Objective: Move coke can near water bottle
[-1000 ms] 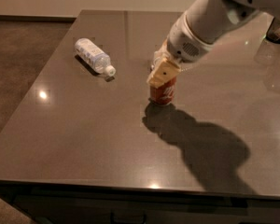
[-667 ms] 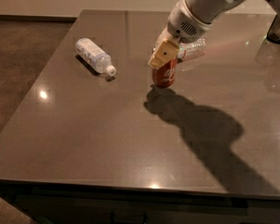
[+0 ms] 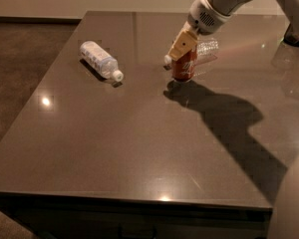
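The coke can [image 3: 184,68] stands upright, its long axis vertical and its silver top under the gripper [image 3: 183,50]. It sits toward 1 o'clock from the middle of the dark table [image 3: 139,153]. The yellowish fingers [image 3: 181,43] are closed down over the can's upper part and hold it; whether the base rests on the table or rides just above it is not clear. The can is red-brown with pale script running down its side. Just beyond it, at about 1 o'clock and very close, the water bottle [image 3: 208,48] lies on its side, clear and crinkled. Its long axis runs from 2 o'clock down to 8 o'clock, and its white cap [image 3: 167,59] shows just left of the can. Compared with a second ago, the can and gripper have travelled together toward 1 o'clock, away from the table's middle and up to the clear bottle, and the arm [image 3: 217,4] reaches in higher from the upper right. A second bottle [image 3: 99,59] with a white, blue-printed label lies well apart at 10 o'clock and has not moved. The arm's shadow [image 3: 224,121] stretches from the can toward 4 o'clock.
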You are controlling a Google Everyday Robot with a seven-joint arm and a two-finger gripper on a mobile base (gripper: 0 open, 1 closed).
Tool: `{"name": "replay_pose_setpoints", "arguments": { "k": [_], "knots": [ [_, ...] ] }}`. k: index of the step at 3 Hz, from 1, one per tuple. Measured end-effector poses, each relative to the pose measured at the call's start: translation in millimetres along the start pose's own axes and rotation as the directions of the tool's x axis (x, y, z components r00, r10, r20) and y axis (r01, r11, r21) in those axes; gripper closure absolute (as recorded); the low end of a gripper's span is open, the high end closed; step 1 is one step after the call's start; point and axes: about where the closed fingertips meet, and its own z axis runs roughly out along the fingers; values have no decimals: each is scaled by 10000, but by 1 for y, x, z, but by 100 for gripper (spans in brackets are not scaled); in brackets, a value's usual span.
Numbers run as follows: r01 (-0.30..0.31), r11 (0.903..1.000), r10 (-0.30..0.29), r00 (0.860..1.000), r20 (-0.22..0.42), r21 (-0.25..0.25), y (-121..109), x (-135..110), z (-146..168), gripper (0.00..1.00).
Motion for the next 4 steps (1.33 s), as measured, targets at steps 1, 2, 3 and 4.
{"name": "replay_pose_setpoints", "arguments": {
  "k": [1,2,3,4],
  "knots": [
    [-429,9990,427,9988,223,96,-19,8,6,88],
    [-836,9963,820,9935,783,174,-33,15,15,59],
    [-909,9954,876,9916,948,306,-43,18,18,26],
    [-701,9969,669,9944,824,366,-44,18,15,5]
  ]
}}
